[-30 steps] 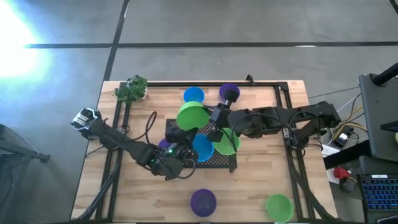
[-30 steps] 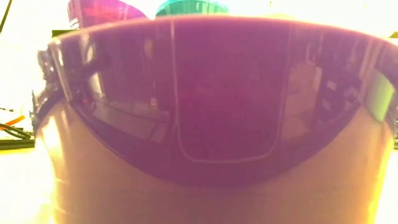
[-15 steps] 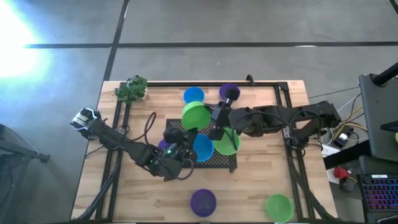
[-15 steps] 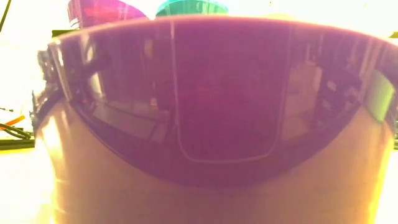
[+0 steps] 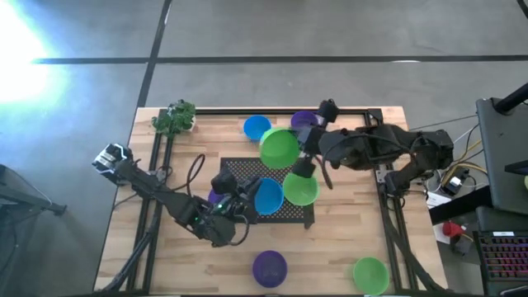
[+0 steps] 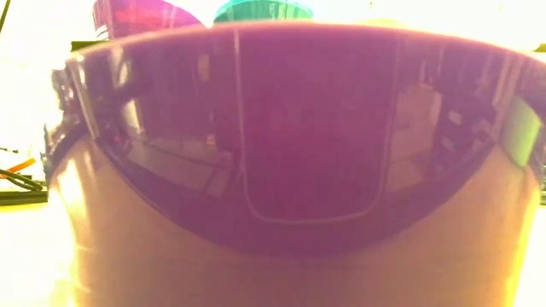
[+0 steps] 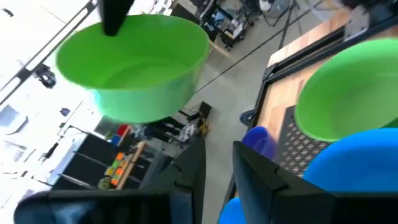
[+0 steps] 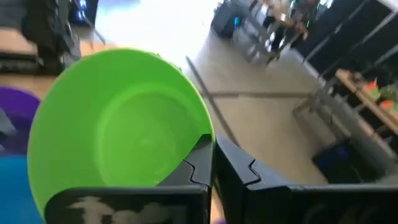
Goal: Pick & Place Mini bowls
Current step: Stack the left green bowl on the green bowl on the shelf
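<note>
Taking the black mesh mat [image 5: 290, 208] as the landmark: nearest the table's front edge, well clear of the mat, sit a purple bowl [image 5: 269, 266] and a green bowl [image 5: 370, 273]. At the mat's left edge the left gripper [image 5: 235, 198] hovers part open near a blue bowl [image 5: 268, 195] resting on the mat, beside a second green bowl [image 5: 302, 188] at the mat's right side. Above the mat's far edge, the right gripper [image 5: 299, 142] clamps the rim of a lifted, tilted green bowl [image 8: 118, 134], wall between its fingers. These bowls look light, stiff and glossy, so likely slippery; the thin rim is the natural hold. Beyond the mat lie another blue bowl [image 5: 256, 126] and a purple one [image 5: 302, 120].
</note>
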Motion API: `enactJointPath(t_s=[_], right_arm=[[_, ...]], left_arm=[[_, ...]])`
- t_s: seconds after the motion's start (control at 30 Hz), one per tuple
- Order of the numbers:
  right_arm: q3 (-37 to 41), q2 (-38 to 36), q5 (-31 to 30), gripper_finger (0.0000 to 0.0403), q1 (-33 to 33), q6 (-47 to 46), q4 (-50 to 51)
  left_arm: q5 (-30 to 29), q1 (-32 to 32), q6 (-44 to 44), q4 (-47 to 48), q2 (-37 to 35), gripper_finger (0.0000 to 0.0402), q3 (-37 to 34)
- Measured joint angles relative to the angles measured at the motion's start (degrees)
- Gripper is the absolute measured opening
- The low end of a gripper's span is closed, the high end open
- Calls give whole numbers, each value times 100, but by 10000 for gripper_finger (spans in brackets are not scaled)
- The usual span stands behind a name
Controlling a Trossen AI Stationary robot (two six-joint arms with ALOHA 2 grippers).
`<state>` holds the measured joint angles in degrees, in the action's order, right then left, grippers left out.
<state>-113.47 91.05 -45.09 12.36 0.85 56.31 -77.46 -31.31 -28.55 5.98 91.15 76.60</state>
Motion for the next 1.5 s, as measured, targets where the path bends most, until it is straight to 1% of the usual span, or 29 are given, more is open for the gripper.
enactJointPath(t_s=[0.1, 0.2, 0.27, 0.37, 0.5, 0.8, 0.93, 1.03, 1.1, 1.27, 1.5], right_arm=[[-272, 2, 73, 8, 0, -507, 883], [-419, 2, 336, 8, 0, -967, 1674], [-428, 2, 575, 8, 0, -1144, 2026], [-415, 7, 961, 8, 0, -1280, 2296], [-363, 7, 1536, 8, 0, -1294, 2325], [-122, 9, 2624, 8, -5, -1439, 2326], [104, 9, 2905, 8, -4, -1443, 2321], [301, 9, 3224, 8, -11, -1441, 2301], [458, 9, 3310, 8, -11, -1441, 2279], [819, 9, 3307, 8, -126, -1341, 2099], [915, 9, 3293, 8, -403, -1266, 2066]], left_arm=[[9, -162, 205, 2, 0, 82, 0], [16, -322, 499, 4, 0, 82, 0], [25, -427, 692, 4, 0, 82, 0], [25, -568, 913, 4, 0, 82, 0], [27, -722, 1110, 13, 4, 82, 0], [27, -893, 1394, 52, 9, 82, -62], [27, -894, 1400, 55, 11, 82, -90], [27, -894, 1402, 52, 11, 82, -90], [26, -894, 1404, 52, 9, 82, -90], [25, -894, 1402, 50, -2, 82, -90], [23, -898, 1402, 48, -4, 82, -90]])
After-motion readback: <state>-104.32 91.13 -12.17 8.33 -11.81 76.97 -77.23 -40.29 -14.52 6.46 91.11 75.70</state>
